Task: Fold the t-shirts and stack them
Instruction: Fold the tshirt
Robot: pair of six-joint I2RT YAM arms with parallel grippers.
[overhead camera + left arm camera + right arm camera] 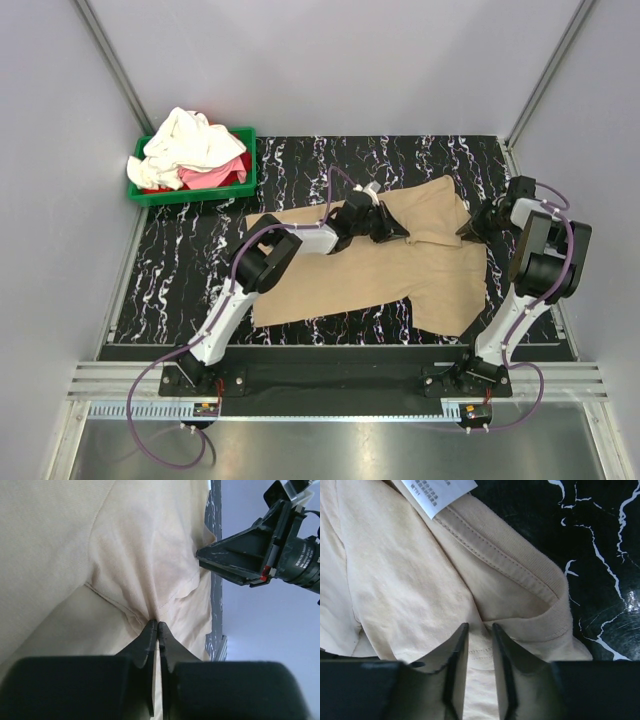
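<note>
Grey walls close round a black, white-veined mat (170, 280), part of it lying under the tan t-shirt (340, 285), which is spread roughly flat and rumpled toward its far right. Well off to the left of both claws, a green bin (190, 197) holds the cream-white t-shirt (190, 140) heaped over the pink-red t-shirt (215, 178).

The left claw (158, 626) sits over the middle of the tan cloth near its far edge. Its jaws are together on a pinch of fabric, with creases running into the tips. To its right, near but apart, the right claw (480, 630) rests at the shirt's edge just short of the collar (520, 575). Its jaws stand a narrow way apart with cloth in the gap, and I cannot tell whether they bite it. A white label (437, 492) lies ahead of those tips.

This looks like the first fold of the tan shirt. To do it well, the right claw's hold should be sure before any lift. Both claws should then rise level, keeping the cloth between them taut. They should carry it over in one line so the edges meet squarely; otherwise the collar side may drag and skew the fold.
</note>
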